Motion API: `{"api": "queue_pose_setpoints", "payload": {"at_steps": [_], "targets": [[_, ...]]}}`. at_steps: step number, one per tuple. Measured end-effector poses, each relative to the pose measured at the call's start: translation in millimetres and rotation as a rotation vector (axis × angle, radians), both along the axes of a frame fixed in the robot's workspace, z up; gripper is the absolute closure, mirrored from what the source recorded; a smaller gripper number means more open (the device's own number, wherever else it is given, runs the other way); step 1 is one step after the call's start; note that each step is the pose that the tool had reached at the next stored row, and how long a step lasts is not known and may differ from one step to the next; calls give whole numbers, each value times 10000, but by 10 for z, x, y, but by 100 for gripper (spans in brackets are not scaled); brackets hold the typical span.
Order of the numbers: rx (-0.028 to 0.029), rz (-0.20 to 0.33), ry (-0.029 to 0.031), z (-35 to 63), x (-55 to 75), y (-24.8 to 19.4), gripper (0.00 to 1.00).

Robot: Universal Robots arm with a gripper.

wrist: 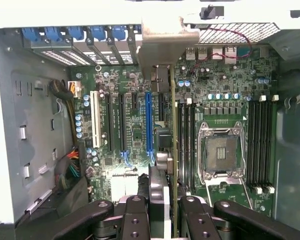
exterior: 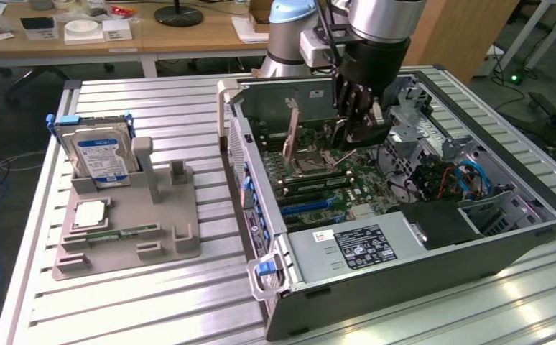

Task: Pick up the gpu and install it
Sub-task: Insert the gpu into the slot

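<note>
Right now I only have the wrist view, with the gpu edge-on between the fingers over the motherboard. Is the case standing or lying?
Observer: Lying on its side on the slatted metal table, open face up. The gripper reaches down into the computer case from above, holding the gpu.
Operator: What sits outside the case?
Observer: A grey holder on the exterior view's left, with a hard drive standing upright in it.
Operator: Anything else in that holder?
Observer: A memory stick and a processor chip, both lying flat.
</note>
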State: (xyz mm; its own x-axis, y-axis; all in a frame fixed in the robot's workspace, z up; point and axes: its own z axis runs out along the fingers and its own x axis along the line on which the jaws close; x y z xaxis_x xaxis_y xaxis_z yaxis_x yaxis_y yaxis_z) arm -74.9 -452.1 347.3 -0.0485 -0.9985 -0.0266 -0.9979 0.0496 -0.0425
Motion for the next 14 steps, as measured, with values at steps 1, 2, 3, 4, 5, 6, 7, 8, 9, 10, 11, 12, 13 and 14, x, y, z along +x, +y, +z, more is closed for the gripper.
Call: {"api": "queue_pose_setpoints", "payload": {"at_steps": [1, 2, 3, 4, 5, 6, 7, 8, 9, 10, 11, 12, 13, 14], "targets": [[1, 0, -1, -8, -4, 0, 72], [0, 1, -1, -18, -5, 0, 72], [0, 1, 0, -28, -5, 0, 72], [0, 1, -1, -38, -6, -1, 72], [0, 1, 0, -47, -6, -3, 72], [1, 0, 0, -55, -7, -5, 72], [1, -1, -1, -64, -7, -7, 72], [0, -1, -1, -71, -8, -7, 72], [1, 1, -1, -77, -8, -8, 72], [0, 2, -1, -81, -10, -8, 72], [-1, 0, -1, -85, -15, -8, 72], [-2, 1, -1, -89, -20, -8, 72], [-1, -1, -1, -93, -26, -8, 72], [1, 0, -1, -97, -28, -8, 72]]}}
